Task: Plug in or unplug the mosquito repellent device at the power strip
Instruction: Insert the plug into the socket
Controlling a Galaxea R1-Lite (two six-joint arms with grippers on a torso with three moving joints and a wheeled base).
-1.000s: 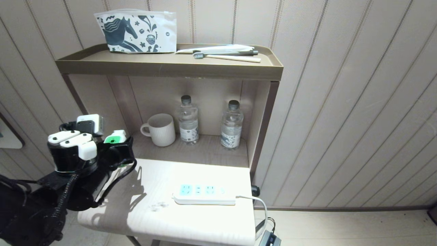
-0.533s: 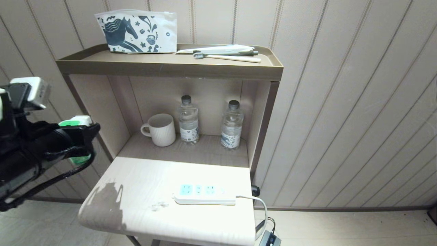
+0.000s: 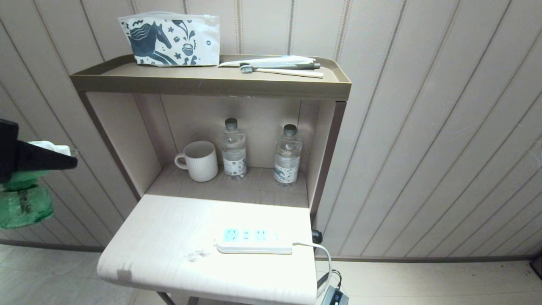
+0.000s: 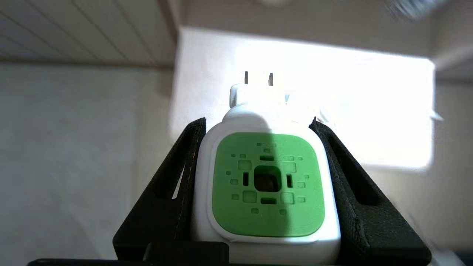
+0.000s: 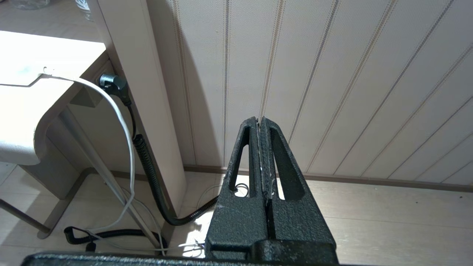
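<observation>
The mosquito repellent device (image 3: 24,204) hangs at the far left edge of the head view, left of the table and off it. Its green bottle sits below a white head. My left gripper (image 3: 51,161) is shut on that head. In the left wrist view its green vent face (image 4: 268,184) fills the space between the black fingers (image 4: 173,192), and two prongs (image 4: 258,78) point toward the bright tabletop. The power strip (image 3: 254,241) lies flat on the table's front right part with all sockets empty. My right gripper (image 5: 259,120) is shut on nothing, parked low beside the table.
A white mug (image 3: 199,161) and two water bottles (image 3: 233,148) stand in the shelf niche behind the table (image 3: 169,237). A printed pouch (image 3: 169,39) and toothbrushes (image 3: 279,67) lie on the top shelf. The strip's white cable (image 5: 125,147) and a black hose (image 5: 147,170) hang at the table's right side.
My left gripper has swung left from above the table's left side to the view's left edge, still holding the device. Its shadow has mostly left the tabletop.
</observation>
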